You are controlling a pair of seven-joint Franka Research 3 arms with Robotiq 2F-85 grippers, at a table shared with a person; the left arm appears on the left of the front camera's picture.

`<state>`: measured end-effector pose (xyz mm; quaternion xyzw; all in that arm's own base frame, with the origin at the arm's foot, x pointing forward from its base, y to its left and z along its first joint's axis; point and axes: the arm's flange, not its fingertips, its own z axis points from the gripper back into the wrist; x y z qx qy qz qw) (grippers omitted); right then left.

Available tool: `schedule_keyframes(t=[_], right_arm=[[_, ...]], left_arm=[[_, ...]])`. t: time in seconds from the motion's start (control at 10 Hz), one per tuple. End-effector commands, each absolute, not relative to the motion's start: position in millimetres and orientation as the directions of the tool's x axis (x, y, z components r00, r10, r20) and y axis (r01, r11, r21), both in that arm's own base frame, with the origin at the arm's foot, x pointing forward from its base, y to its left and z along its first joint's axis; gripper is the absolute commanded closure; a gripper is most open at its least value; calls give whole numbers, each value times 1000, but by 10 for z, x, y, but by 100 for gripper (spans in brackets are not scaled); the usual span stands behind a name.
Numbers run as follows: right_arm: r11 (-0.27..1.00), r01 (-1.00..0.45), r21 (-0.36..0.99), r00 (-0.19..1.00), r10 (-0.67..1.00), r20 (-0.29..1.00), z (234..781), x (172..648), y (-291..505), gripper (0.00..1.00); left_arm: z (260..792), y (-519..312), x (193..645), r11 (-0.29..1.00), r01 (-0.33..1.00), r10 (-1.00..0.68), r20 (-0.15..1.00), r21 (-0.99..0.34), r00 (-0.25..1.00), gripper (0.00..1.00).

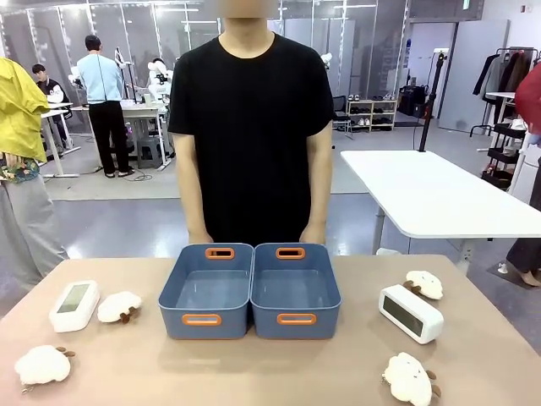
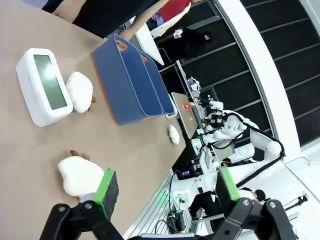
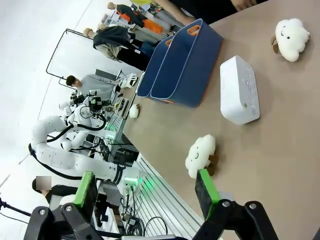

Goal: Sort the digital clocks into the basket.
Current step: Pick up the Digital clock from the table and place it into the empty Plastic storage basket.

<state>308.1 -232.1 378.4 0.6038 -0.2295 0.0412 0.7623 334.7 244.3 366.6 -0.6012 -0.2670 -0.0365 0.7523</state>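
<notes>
Since both clocks looked like smooth, hard-shelled white plastic, I judged them light and stiff but slippery. They seemed best pinched across the short width of the casing, with the pads on the flat sides and off the grey screen.

The left digital clock [image 1: 73, 304] lay screen-up near the table's left edge. A sheep plush [image 1: 118, 306] sat just beside it, perhaps touching, and crowded that side. The right digital clock [image 1: 411, 313] stood on its long edge to the right of the two blue baskets [image 1: 182, 326], with another sheep plush [image 1: 423, 284] close behind it.

The left gripper [image 2: 167, 187] and the right gripper [image 3: 146, 187] hung above the table with jaws spread wide, holding nothing.

Which basket was meant could not be told — the two looked alike. The person's hands were largely cut off behind the baskets' far rims.
</notes>
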Motion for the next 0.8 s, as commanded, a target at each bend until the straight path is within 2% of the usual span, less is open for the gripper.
schedule_keyframes(t=[0.0, 0.7], right_arm=[[258, -337, 905, 893, -218, 395, 3753, 3070, -2313, 0], [258, -337, 905, 893, -218, 395, 3753, 3070, -2313, 0]], left_arm=[[3665, 2421, 3347, 262, 386, 266, 451, -884, 852, 0], [3665, 2421, 3347, 262, 386, 266, 451, -884, 852, 0]])
